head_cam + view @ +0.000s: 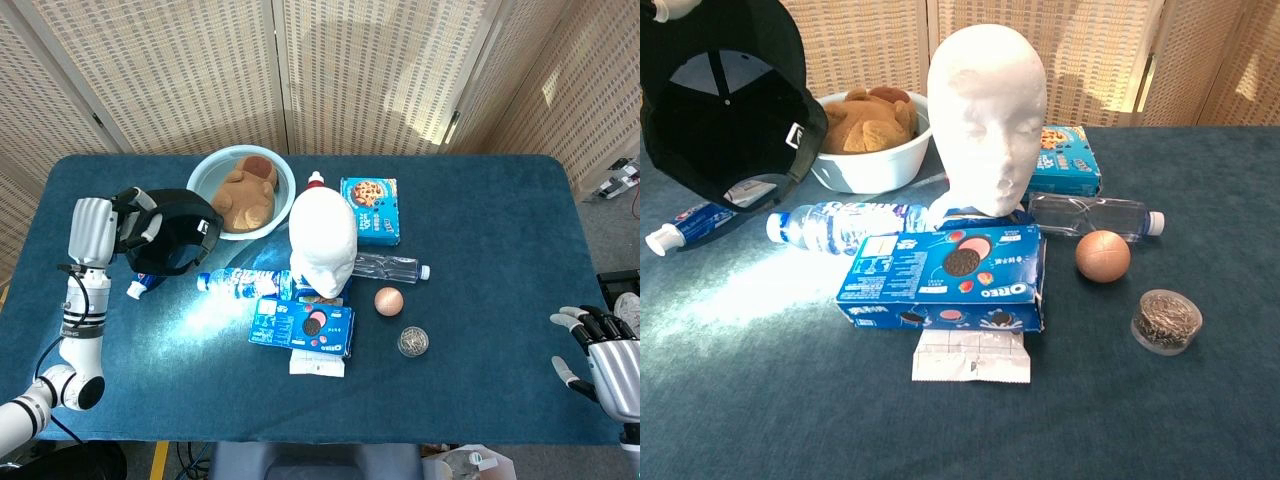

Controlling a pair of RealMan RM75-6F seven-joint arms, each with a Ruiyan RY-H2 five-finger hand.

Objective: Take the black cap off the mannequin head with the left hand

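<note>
Blue cloth covers the worktop [480,230]. On its left side, the left hand [128,212] holds the black cap [172,232] up in its fingers, well away from the bare white mannequin head [322,240]. Far right, the right hand [600,350] waits with fingers spread, holding nothing.

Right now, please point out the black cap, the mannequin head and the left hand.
black cap [172,243], head view, on its dark crown.
mannequin head [990,95], chest view, on the forehead.
left hand [128,212], head view, on the fingers holding the cap.
</note>
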